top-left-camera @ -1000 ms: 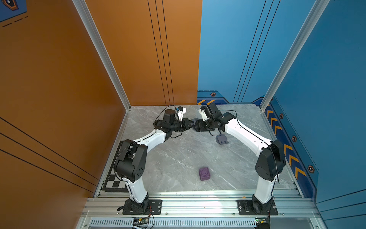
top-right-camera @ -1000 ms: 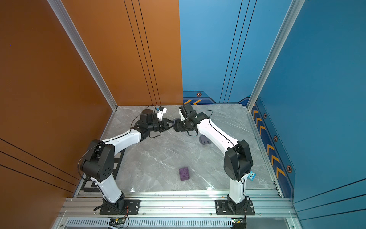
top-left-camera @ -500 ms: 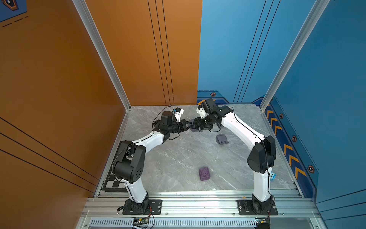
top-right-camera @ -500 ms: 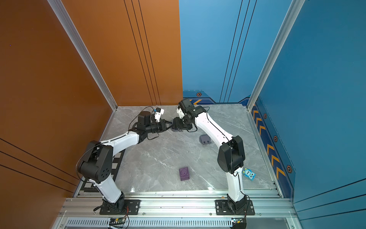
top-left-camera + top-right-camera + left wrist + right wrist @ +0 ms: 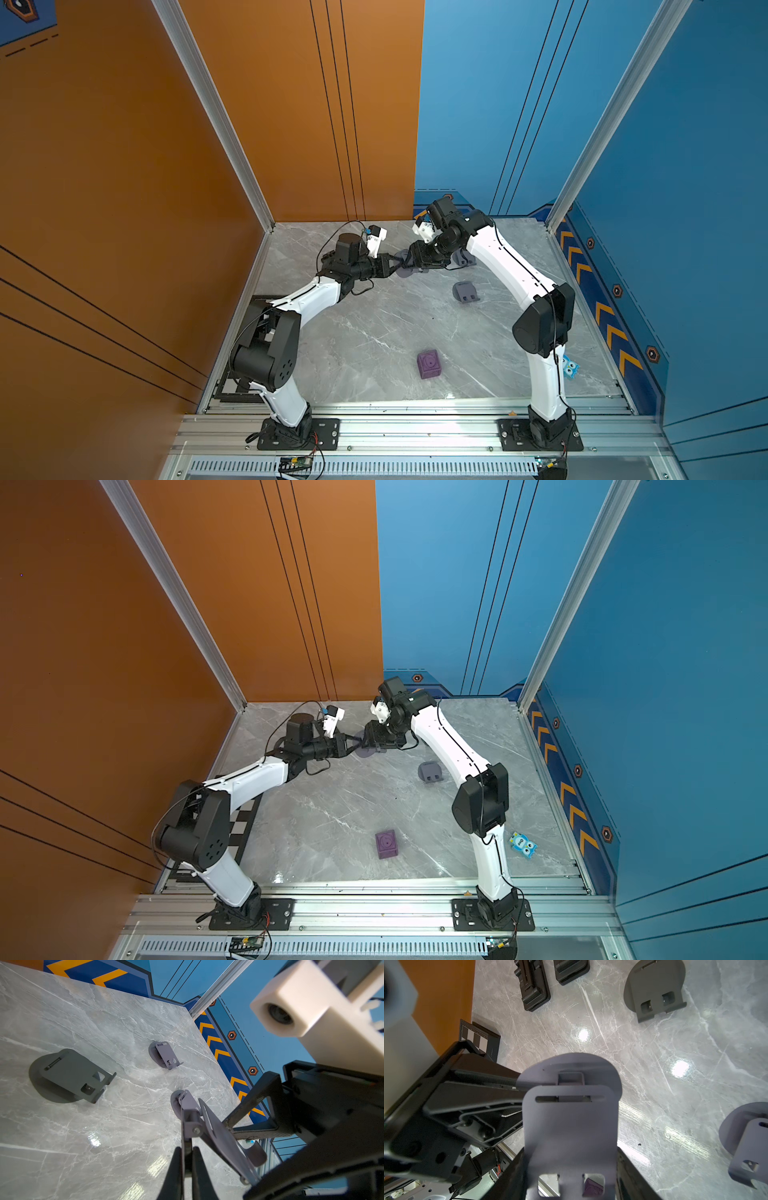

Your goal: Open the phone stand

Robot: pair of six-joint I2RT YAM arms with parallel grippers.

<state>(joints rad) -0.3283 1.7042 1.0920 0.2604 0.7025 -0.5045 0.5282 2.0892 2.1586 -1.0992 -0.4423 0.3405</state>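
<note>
A lilac-grey phone stand [image 5: 404,269] [image 5: 366,751] is held well above the table's back middle, between both grippers. My left gripper [image 5: 187,1149] [image 5: 392,264] is shut on the thin edge of its lower part, below the hinge. In the left wrist view the round base [image 5: 178,1103] is seen edge-on and the slotted plate [image 5: 220,1136] is swung out at an angle. My right gripper [image 5: 569,1157] [image 5: 412,258] clamps that plate [image 5: 569,1126] across its width, one finger on each side edge.
Three more stands rest on the table: a dark grey stand [image 5: 465,292] [image 5: 68,1076] and two lilac-grey ones. A purple cube [image 5: 429,364] lies near the front and a blue owl toy [image 5: 523,845] front right. Black folded items [image 5: 535,987] lie by the orange wall.
The right arm has lifted its wrist and swung its elbow back while holding the stand. The point where the grippers meet drifted slightly left. The right grip is unchanged.
</note>
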